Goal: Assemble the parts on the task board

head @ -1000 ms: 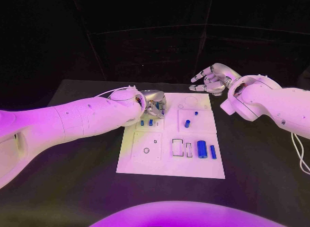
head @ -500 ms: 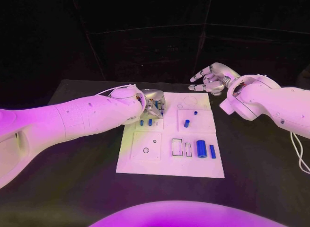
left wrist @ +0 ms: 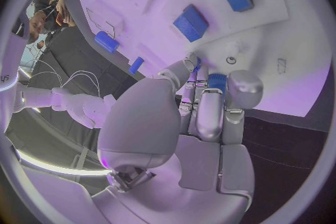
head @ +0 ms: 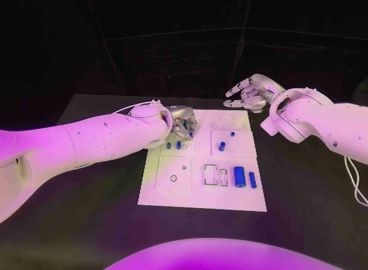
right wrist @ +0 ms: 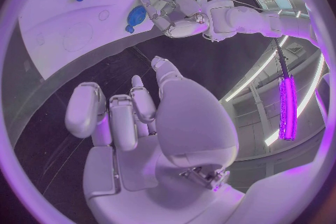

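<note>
The left hand (left wrist: 203, 117) pinches a small blue part (left wrist: 217, 81) over the board (head: 172, 194) at its ten o'clock corner. Judging by this, keep it upright and lower gently into its hole. The right hand (head: 250, 93) hovers spread, empty, beyond one o'clock.

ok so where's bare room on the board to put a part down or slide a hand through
The task board is bare along its near edge and its near left corner. The black table in front of and beside the board is free too. It is crowded at the far left, where the left hand sits over the small blue parts. The right hand hovers past the far right corner.
</note>
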Robot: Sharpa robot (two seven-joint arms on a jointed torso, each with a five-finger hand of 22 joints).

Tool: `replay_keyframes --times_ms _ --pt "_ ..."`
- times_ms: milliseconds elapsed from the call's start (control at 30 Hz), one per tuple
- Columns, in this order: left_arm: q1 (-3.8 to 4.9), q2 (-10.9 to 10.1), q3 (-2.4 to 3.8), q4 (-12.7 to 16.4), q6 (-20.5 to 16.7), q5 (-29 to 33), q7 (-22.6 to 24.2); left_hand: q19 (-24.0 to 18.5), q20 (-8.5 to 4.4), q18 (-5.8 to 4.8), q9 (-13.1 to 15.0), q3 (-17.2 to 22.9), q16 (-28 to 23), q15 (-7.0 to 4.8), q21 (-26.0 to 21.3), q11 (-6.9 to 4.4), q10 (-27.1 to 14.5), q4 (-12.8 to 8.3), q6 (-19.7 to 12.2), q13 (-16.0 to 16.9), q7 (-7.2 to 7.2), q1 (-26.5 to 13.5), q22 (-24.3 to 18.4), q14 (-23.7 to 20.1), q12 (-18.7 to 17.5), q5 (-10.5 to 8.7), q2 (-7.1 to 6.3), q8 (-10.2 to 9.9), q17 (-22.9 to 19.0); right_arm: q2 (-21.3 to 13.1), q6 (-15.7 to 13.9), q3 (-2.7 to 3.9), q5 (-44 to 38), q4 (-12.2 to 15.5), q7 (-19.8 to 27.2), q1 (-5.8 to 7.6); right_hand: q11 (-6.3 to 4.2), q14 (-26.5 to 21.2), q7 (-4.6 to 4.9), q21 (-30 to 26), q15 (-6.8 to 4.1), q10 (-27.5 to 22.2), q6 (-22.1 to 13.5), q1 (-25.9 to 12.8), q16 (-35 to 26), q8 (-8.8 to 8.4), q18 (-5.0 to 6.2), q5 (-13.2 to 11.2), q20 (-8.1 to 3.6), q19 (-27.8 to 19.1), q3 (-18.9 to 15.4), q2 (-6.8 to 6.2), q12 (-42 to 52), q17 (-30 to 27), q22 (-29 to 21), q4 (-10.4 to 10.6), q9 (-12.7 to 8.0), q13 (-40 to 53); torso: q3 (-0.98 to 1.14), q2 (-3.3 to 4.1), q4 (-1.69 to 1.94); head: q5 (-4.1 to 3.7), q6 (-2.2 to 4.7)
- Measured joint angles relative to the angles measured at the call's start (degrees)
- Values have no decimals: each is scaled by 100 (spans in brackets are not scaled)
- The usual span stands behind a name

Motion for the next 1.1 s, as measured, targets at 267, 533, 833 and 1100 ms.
replay_keyframes --times_ms 267,533,833,1100 --pt "-19 -165 76 184 -226 97 69 0 0 1 3 112 0 -17 2 24 37 -48 41 24 0 -140 25 17 -19 0 -61 -35 -45 11 0 0 0 -20 7 0 0 0 0 0 0 0 0 0 0 0 1 0 0 0 0 0 0 0 0 0 0 0 0 -3 7 13 16" --pt "-6 -432 274 470 -382 190 115 0 0 0 2 128 0 -17 2 32 47 -33 61 26 -19 -194 33 17 -43 0 -61 -57 -56 14 0 0 0 -39 16 -1 0 0 0 0 0 0 0 0 0 0 0 0 0 0 0 0 0 0 0 0 0 0 0 -3 12 37 26" --pt "-7 -792 319 687 -383 253 105 0 0 1 4 151 0 -17 1 -9 106 -56 61 24 -19 -249 44 17 -64 -1 -116 -79 -64 11 0 0 0 -48 21 -2 0 0 0 0 0 0 0 0 0 0 1 0 0 0 0 0 0 2 0 0 0 0 1 -1 14 67 29" --pt "-12 -936 319 685 -272 270 58 0 0 0 4 151 0 -17 1 -51 148 -56 61 23 -20 -293 43 17 -110 -1 -160 -112 -96 13 0 0 0 -52 22 -2 0 0 0 0 0 0 0 0 0 0 1 0 0 0 0 0 0 4 0 0 0 1 3 2 4 84 22"
